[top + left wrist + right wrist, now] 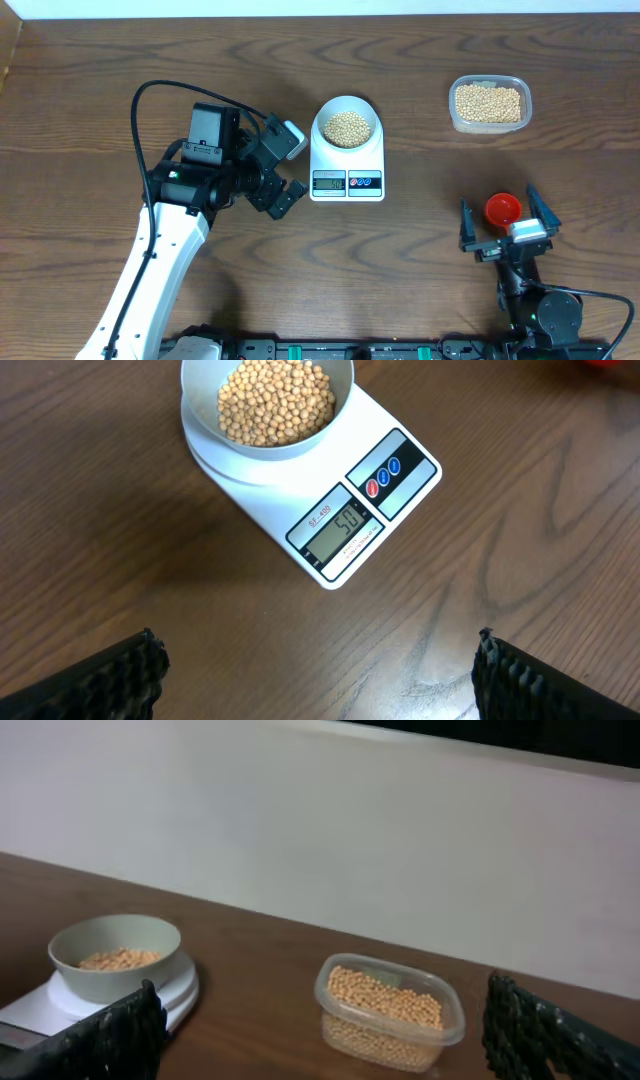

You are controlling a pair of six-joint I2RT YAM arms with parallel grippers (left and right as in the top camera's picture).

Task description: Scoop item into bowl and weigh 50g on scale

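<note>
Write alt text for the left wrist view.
A pale bowl of tan beans sits on a white digital scale whose display appears to read 50, on a wooden table. The left gripper stands wide open below, holding nothing.

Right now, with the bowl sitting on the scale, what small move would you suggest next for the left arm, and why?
I would probably draw the open left pincer back from the scale without touching it. The display appears to read 50 with the beans in the bowl on top, so more scooping looks unnecessary.
</note>
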